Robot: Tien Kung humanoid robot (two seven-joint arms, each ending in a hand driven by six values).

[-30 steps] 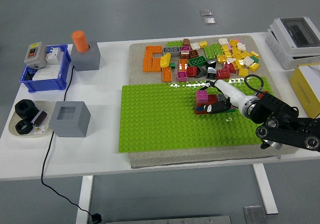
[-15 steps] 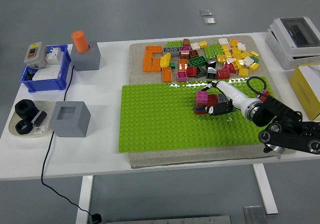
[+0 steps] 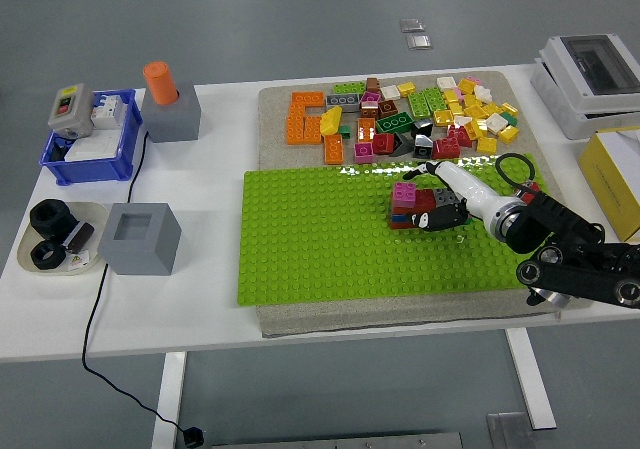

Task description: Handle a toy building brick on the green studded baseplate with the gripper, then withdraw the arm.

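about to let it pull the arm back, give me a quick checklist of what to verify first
1. Right hand at the small brick stack: ok.
2. Pink square brick seated on top of the stack: ok.
3. Stack standing on the green studded baseplate: ok.
4. Fingers released from the stack: cannot tell.
5. Loose brick pile apart from the hand: ok.

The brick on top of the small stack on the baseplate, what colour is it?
Pink brick, head view.

High head view, facing down.
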